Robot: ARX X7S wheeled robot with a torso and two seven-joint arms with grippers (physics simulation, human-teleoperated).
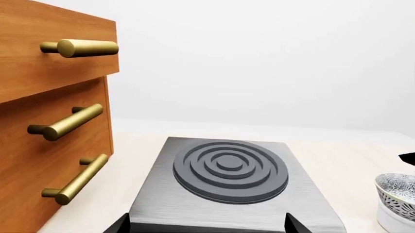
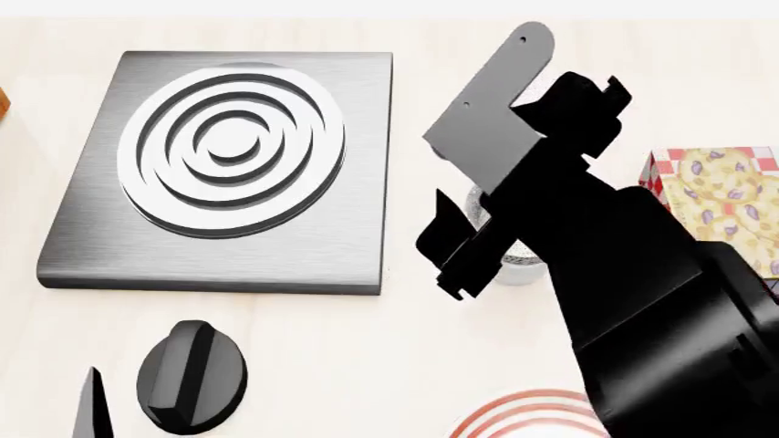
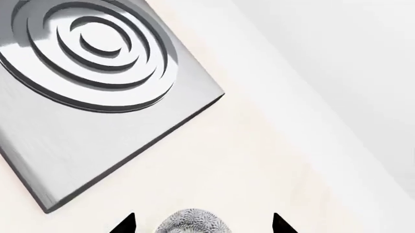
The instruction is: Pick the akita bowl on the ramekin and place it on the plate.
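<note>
The small speckled grey-black akita bowl (image 3: 192,221) sits on the glossy white ramekin (image 1: 397,218), at 3 o'clock of the steel hob (image 2: 232,169). Right gripper (image 3: 201,224) jaws apart above it, probably. Glazed, slippery: grab the rim.

Pale wooden counter (image 2: 365,347) bearing a steel burner slab (image 2: 225,169), with knob (image 2: 192,374), red-ringed plate (image 2: 524,415), white ramekin (image 1: 397,218) and patterned box (image 2: 718,196) around it.

Speckled grey-black akita bowl (image 1: 397,186) over the glossy white ramekin (image 1: 395,218); red rings on the white plate (image 2: 526,415); brushed grey stove plate (image 2: 225,169) (concentric rings); brass handles (image 1: 79,47).
</note>
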